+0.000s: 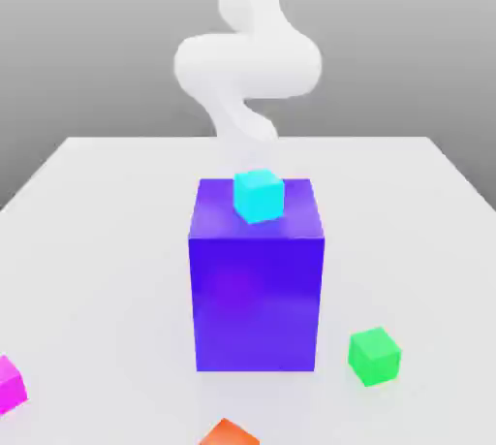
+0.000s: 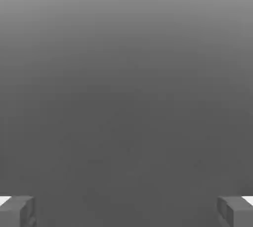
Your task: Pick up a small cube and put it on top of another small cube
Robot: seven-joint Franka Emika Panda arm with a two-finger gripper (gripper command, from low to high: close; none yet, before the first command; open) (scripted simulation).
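Note:
The small magenta-pink cube [image 1: 10,384] lies on the white table at the exterior view's far left, near the front edge and partly cut off by the frame. The small green cube [image 1: 374,356] rests on the table at the front right, beside the big blue-purple block [image 1: 256,288]. My white arm [image 1: 247,65] rises behind that block, far from both cubes. In the hand view my gripper [image 2: 126,211] is open, its two grey fingertips [image 2: 17,211] far apart with nothing between them, and plain grey beyond.
A cyan small cube [image 1: 259,195] sits on top of the tall blue-purple block in the table's middle. An orange small cube [image 1: 229,433] lies at the front edge. The white table [image 1: 107,239] stretches bare to the left and right of the block.

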